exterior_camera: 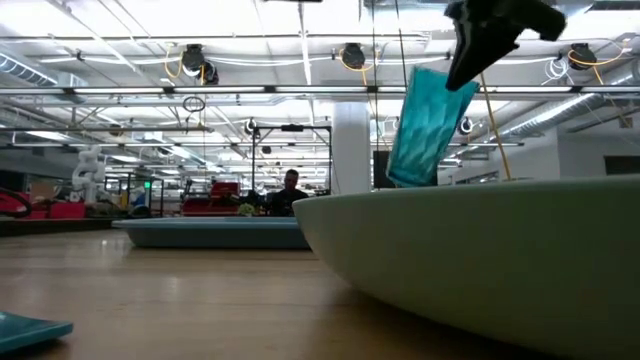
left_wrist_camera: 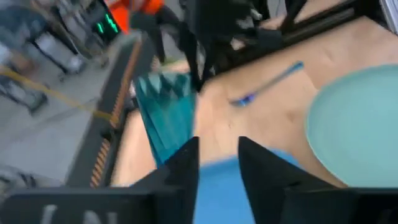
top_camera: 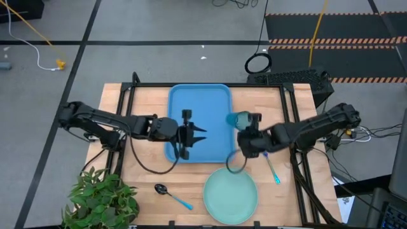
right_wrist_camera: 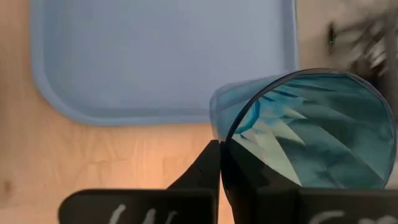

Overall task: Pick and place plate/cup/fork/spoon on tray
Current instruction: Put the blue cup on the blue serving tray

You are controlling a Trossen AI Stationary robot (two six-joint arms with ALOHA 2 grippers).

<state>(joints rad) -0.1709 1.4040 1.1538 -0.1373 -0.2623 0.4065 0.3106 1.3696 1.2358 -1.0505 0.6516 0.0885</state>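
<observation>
Left end effector hovers open and empty over the bright blue rectangular plastic tray. Right end effector pinches the rim of the small translucent teal tumbler, airborne, tilted, at the tray's right edge. Recommend levelling it, then lowering inside the rim. Wooden surface; open hall beyond.

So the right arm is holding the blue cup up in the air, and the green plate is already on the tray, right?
Not quite. The right gripper does hold the cup aloft, but the plate lies on the table, off the tray, as the high view shows.
</observation>
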